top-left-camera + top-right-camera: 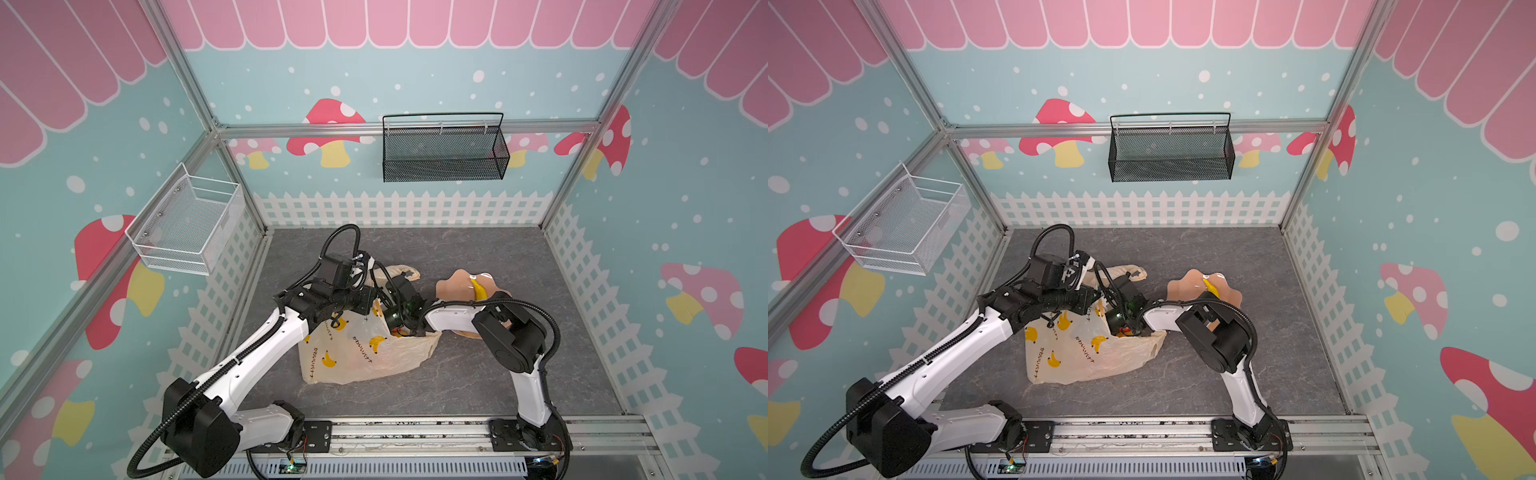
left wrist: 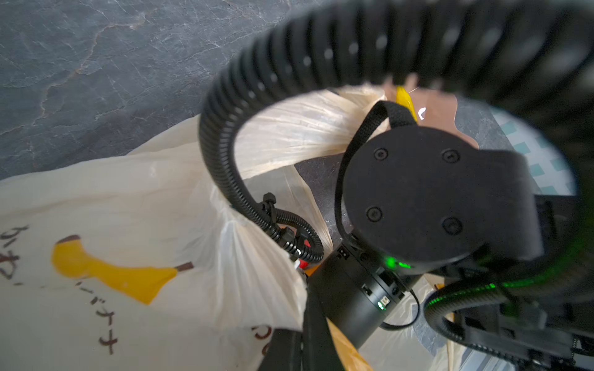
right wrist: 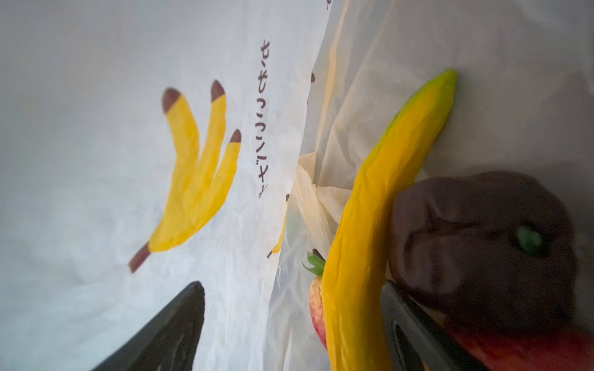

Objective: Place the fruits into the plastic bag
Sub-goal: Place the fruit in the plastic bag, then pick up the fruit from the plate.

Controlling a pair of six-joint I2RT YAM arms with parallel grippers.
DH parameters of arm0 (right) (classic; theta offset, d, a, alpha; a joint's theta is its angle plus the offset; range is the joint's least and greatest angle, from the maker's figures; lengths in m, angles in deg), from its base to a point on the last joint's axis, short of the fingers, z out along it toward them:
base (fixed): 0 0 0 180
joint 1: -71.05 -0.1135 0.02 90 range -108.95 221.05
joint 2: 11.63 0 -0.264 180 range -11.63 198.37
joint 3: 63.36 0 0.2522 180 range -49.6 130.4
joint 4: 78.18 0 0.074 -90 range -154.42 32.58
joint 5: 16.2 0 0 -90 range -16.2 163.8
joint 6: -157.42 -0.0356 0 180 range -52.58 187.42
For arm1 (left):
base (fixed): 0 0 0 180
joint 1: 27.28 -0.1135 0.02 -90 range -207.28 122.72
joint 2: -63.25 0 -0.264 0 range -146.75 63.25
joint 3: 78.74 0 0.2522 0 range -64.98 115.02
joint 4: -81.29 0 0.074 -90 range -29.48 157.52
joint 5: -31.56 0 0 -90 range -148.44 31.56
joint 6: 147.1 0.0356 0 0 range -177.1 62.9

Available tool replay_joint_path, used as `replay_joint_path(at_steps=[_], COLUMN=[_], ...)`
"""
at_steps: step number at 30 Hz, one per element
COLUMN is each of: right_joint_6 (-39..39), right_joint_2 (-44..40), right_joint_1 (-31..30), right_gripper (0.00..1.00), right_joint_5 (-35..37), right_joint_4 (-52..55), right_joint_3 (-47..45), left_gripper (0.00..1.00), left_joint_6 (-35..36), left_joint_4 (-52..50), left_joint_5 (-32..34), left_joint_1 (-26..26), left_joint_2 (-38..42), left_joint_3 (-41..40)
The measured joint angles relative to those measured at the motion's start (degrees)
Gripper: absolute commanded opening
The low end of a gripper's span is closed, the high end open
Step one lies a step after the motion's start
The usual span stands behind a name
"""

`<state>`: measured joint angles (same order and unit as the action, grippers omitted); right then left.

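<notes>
The cream plastic bag [image 1: 365, 353] [image 1: 1084, 353], printed with bananas, lies mid-table. My left gripper [image 1: 370, 268] [image 2: 289, 350] is shut on the bag's edge and holds its mouth up. My right gripper [image 1: 405, 330] [image 3: 292, 324] is inside the mouth, open. In the right wrist view a yellow banana [image 3: 385, 208] lies between the fingers, against one of them. A dark brown round fruit [image 3: 482, 250] and a red strawberry [image 3: 318, 305] sit beside it inside the bag. Another banana [image 1: 480, 289] [image 1: 1210, 286] rests on the pink plate [image 1: 455, 284] right of the bag.
A black mesh basket [image 1: 444, 153] hangs on the back wall and a white wire basket [image 1: 187, 224] on the left wall. Both arm bases sit on the aluminium rail [image 1: 415, 436] at the front edge. The right arm's elbow [image 1: 511, 336] stands over the plate's near side.
</notes>
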<state>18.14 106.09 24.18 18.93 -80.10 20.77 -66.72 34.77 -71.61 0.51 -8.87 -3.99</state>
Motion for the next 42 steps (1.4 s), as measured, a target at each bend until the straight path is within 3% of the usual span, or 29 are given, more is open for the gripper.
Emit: replay_joint_path(at_steps=[7, 16, 42], right_joint_6=[1.05, 1.95, 11.80], right_joint_2=[-6.82, -14.86, -31.95], right_joint_1=[1.81, 3.34, 5.62], right_gripper=[1.00, 1.00, 0.97], right_joint_5=[4.33, 10.56, 33.38], right_joint_4=[3.63, 5.73, 27.71], right_joint_3=[-1.40, -4.42, -10.67], left_gripper=[0.00, 0.00, 0.00], left_joint_6=[-0.02, -0.04, -0.33], left_joint_4=[-0.04, -0.61, -0.94], left_joint_5=[0.85, 1.84, 1.64], left_joint_1=[-0.02, -0.02, 0.09], left_joint_2=[0.76, 3.37, 2.75], left_joint_3=[0.00, -0.57, -0.70])
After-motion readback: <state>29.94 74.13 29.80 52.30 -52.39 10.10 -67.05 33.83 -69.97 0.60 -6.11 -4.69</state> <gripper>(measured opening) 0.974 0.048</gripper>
